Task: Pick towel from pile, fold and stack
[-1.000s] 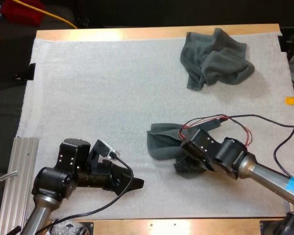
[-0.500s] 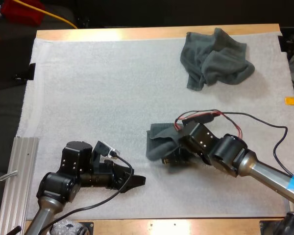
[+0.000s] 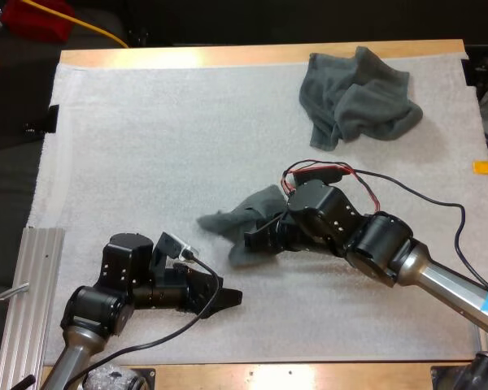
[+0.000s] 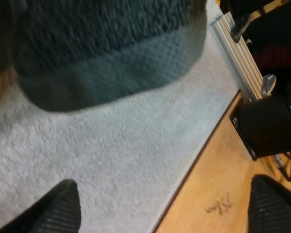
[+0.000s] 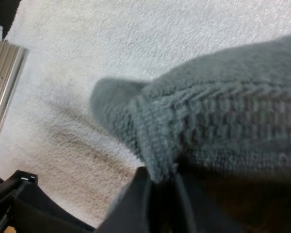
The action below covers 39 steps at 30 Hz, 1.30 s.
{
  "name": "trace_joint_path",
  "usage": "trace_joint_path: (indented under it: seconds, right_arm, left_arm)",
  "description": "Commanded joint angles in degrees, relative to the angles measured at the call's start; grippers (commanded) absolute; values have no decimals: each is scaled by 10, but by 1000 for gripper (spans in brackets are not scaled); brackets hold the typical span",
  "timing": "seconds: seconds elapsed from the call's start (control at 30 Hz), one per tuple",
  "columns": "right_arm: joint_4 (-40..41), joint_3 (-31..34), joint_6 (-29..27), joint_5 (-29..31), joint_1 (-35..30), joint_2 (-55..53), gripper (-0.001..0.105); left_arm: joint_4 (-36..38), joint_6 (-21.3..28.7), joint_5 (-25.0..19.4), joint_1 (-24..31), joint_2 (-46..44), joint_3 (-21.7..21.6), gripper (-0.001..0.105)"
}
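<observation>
A dark grey-green towel (image 3: 242, 219) hangs bunched from my right gripper (image 3: 264, 237) just above the mat's middle, its free end trailing to the left. Seen from the right wrist, the black fingers (image 5: 136, 204) are shut on the edge of the towel (image 5: 223, 121). A second, crumpled towel (image 3: 354, 96) lies at the far right of the mat. My left gripper (image 3: 225, 299) hovers near the front edge, pointing right, below the held towel. Its fingers (image 4: 58, 208) stand wide apart with nothing between them, and the held towel (image 4: 111, 48) hangs ahead of them.
An aluminium rail (image 3: 28, 284) runs along the mat's front left side and is also seen as the rail (image 4: 237, 53) beside the wooden table edge (image 4: 208, 194). The white mat (image 3: 163, 146) is bare across its left and far-middle parts.
My right gripper has swung left and slightly away from the front with the towel, lifting it and drawing it out leftward. The left arm has barely moved.
</observation>
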Motion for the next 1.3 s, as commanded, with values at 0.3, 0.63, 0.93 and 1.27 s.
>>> trace_joint_path:
  seconds: [0.3, 0.63, 0.93, 1.27]
  right_arm:
    - [-4, -4, 10, -22, -1, -1, 1]
    - [-4, -4, 14, -37, -1, -1, 1]
    - [-4, -4, 23, -56, -1, -1, 1]
    - [-8, -4, 31, -56, -1, -1, 1]
  left_arm:
    - [-21, 83, -130, -30, 0, -9, 69]
    - [-39, 208, -469, -258, 0, -33, 69]
    - [-138, 225, -698, -344, 1, -32, 69]
    - [-124, 219, -728, -344, 45, -20, 58]
